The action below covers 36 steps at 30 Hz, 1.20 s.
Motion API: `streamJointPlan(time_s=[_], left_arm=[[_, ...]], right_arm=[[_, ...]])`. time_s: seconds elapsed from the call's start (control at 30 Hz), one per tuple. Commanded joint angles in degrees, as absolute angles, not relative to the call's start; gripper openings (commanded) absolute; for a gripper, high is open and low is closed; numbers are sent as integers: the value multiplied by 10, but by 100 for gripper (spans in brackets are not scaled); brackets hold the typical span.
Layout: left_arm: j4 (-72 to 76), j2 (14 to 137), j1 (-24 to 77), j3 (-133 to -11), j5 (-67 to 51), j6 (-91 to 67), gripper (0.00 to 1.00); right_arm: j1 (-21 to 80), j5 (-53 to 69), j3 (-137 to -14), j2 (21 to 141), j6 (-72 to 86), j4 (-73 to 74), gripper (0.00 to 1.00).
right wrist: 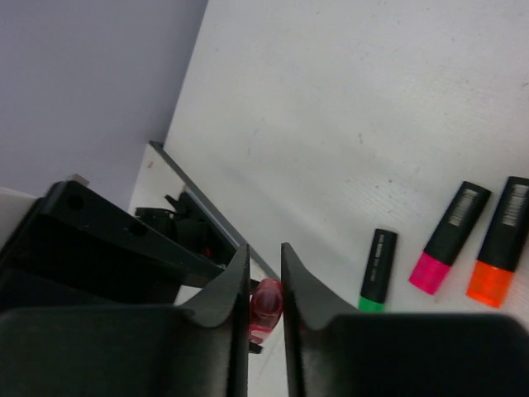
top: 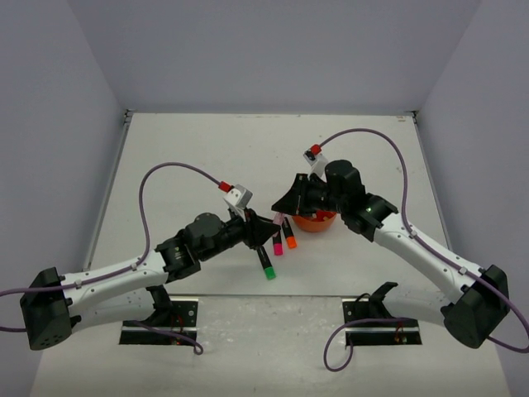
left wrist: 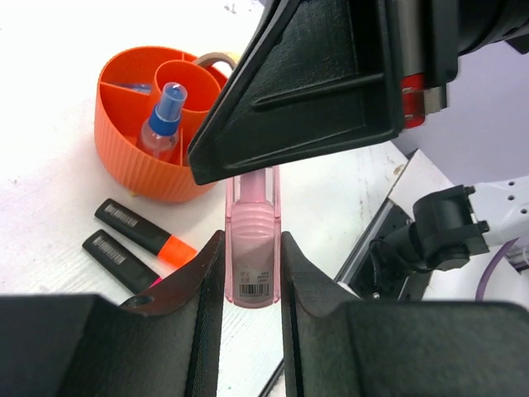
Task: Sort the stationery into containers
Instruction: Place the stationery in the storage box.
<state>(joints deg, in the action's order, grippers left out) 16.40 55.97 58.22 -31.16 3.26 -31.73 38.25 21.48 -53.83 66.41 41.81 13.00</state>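
Observation:
A pastel pink marker hangs in the air between both arms. My left gripper is shut on its barcoded end. My right gripper is closing on the other end of the same marker, its fingers on both sides. In the top view the two grippers meet tip to tip, left and right, just left of the round orange organiser. Three black markers lie on the table below: green cap, pink cap, orange cap.
The organiser holds a blue-capped spray bottle and a blue item in an outer compartment. A cream tape roll peeks out behind it. The right arm's base clamp stands at the table's near edge.

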Motion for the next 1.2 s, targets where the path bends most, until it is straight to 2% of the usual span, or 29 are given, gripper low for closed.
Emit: streamJointPlan(time_s=[0.0, 0.17, 0.2, 0.27, 0.33, 0.37, 0.5, 0.67, 0.8, 0.93, 1.17], left_arm=[[172, 564, 584, -324, 71, -301, 0], [127, 565, 584, -343, 122, -306, 2], [118, 562, 584, -344, 132, -307, 18], [100, 553, 584, -347, 146, -314, 67], [69, 543, 584, -355, 164, -322, 94], [52, 538, 584, -360, 172, -325, 100], [-46, 500, 584, -381, 212, -348, 100], [-144, 434, 584, -392, 250, -371, 100], [-192, 390, 584, -390, 274, -379, 100], [-218, 364, 584, -388, 286, -392, 100], [-215, 356, 584, -377, 290, -401, 100]], right_arm=[[393, 204, -525, 646, 426, 92, 0], [393, 202, -527, 647, 423, 94, 0], [393, 198, -533, 648, 421, 96, 0], [392, 183, -547, 654, 414, 107, 0], [381, 153, -569, 661, 392, 126, 0], [371, 138, -582, 666, 381, 139, 0], [297, 125, -640, 696, 365, 173, 0], [246, 36, -736, 745, 338, 218, 0], [232, -83, -806, 818, 295, 271, 0], [231, -129, -780, 841, 293, 270, 0], [231, -117, -733, 866, 285, 229, 0]])
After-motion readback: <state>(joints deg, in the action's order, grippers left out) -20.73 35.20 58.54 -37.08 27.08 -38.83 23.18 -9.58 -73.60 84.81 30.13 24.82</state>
